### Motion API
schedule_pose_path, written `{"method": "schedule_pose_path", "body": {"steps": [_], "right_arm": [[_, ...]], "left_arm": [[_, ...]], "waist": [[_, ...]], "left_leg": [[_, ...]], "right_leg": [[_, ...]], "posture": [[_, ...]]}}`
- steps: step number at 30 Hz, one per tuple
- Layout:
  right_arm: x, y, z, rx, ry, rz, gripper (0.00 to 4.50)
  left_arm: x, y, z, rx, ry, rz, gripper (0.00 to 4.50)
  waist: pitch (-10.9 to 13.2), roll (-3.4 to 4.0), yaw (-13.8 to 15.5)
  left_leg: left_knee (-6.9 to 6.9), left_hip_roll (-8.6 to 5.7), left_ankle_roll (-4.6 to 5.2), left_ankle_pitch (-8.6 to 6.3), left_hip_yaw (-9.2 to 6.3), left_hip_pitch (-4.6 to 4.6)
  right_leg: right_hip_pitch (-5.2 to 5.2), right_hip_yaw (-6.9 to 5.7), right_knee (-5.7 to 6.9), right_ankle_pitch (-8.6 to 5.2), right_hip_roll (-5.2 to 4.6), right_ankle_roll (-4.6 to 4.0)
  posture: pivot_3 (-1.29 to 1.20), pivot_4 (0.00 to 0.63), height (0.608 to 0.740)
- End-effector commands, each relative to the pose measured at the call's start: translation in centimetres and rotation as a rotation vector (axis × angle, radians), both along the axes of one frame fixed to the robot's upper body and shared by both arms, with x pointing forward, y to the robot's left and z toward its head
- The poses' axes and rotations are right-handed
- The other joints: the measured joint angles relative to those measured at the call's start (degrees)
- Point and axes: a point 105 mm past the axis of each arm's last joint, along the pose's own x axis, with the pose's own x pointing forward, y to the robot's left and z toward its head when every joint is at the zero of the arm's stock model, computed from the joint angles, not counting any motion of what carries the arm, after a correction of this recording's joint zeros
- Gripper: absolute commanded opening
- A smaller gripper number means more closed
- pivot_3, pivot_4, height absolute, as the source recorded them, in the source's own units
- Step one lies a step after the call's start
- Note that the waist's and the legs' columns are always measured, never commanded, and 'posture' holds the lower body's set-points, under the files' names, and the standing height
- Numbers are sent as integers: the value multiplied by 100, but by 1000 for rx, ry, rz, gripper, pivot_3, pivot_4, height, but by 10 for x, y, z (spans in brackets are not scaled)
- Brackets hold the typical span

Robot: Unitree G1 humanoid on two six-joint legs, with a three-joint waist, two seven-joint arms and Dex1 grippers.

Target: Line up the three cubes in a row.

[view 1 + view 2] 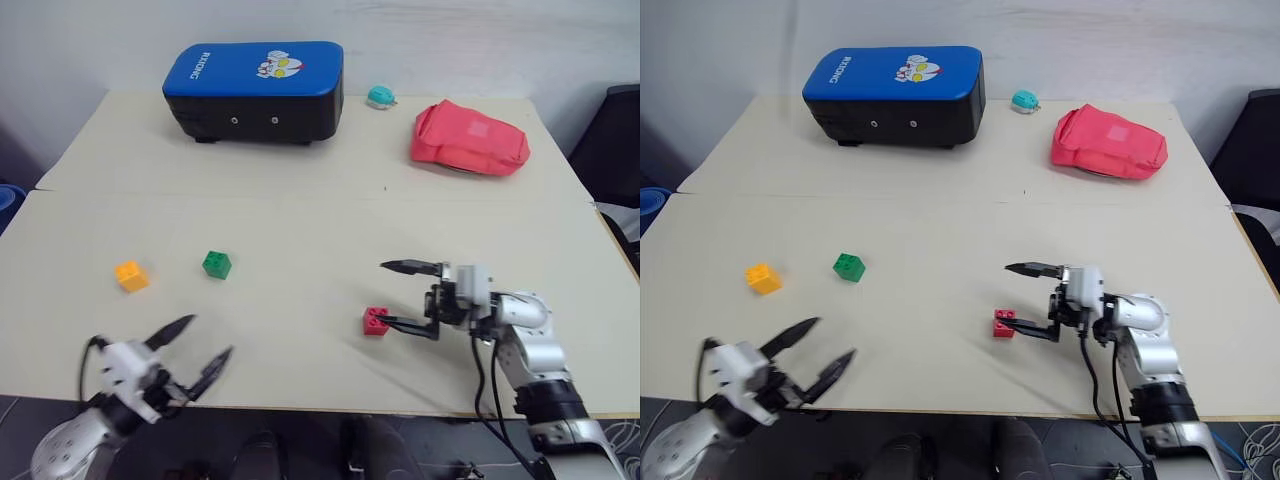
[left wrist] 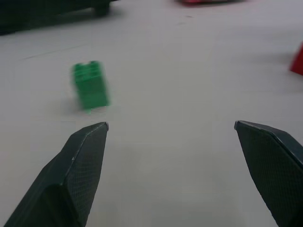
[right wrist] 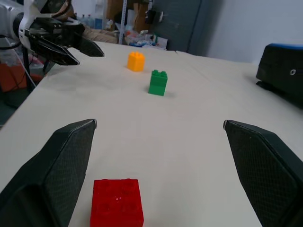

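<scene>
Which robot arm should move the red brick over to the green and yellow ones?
Probably the right. The right gripper is open with its lower finger near the red brick. The left gripper, also open, hangs at the table's front edge, nearer the green brick and orange-yellow brick.

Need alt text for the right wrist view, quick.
Open right claw over a beige table, a small red studded plastic brick lying near one finger. Farther off stand a green brick, an orange-yellow brick and the left claw.

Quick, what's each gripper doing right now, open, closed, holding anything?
Left gripper: open, holding nothing.
Right gripper: open, holding nothing; the small red studded plastic brick lies on the table by its lower finger.
</scene>
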Motion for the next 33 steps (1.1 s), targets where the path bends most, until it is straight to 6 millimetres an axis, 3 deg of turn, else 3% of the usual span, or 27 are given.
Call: {"method": "schedule_pose_path", "body": {"steps": [1, 4, 7, 13, 17, 21, 28, 33], "right_arm": [[-8, -27, 4, 54, -7, -111, 4431], [-18, -46, -6, 73, 104, -109, 4431], [-8, -59, -6, 77, 30, -231, 4431], [-13, -31, 8, 110, -50, -143, 4431], [-12, -16, 15, 124, -72, -113, 4431], [-11, -12, 16, 125, -75, -114, 4431], [-10, -11, 20, 125, -91, -135, 4431], [-10, -12, 19, 123, -94, -154, 4500]], "left_arm": [[-28, 41, 4, -23, -17, 213, 4500], [-33, 45, 6, -58, -26, 252, 4500], [-18, 31, 15, -102, -61, 201, 4500], [67, -15, 54, -230, -144, 140, 4500], [118, -31, 57, -239, -86, 185, 4500], [154, -50, 43, -186, 26, 164, 4500], [157, -65, 27, -140, 121, 126, 4500], [149, -64, 14, -118, 169, 141, 3309]], "waist": [[0, 0, 32], [3, -3, 71], [5, -6, 94], [6, -3, 157], [5, -3, 93], [6, -4, 106], [6, -5, 114], [6, -5, 113]], "left_leg": [[0, 0, 3, -3, 0, -1], [9, -3, 13, -10, 3, -2], [14, -5, 23, -10, 9, -1], [11, -5, 18, 0, 5, -2], [11, -5, 8, 7, 12, -3], [12, -5, -19, 23, 16, -1], [9, -3, -30, 28, 16, -2], [10, -4, -31, 30, 16, -1]], "right_leg": [[2, 0, -6, 0, 0, 0], [8, 1, -20, 3, -1, 5], [13, 7, -29, 12, -4, 2], [15, 4, -20, 21, -1, 9], [14, 6, -15, 26, 2, 20], [11, 6, -15, 27, 8, 22], [7, 6, -15, 27, 8, 21], [8, 8, -10, 27, 6, 21]], "posture": [[0, 150, 740], [0, 150, 740], [0, 150, 740], [0, 150, 740], [0, 150, 740], [0, 150, 740], [0, 150, 740], [0, 150, 740]]}}
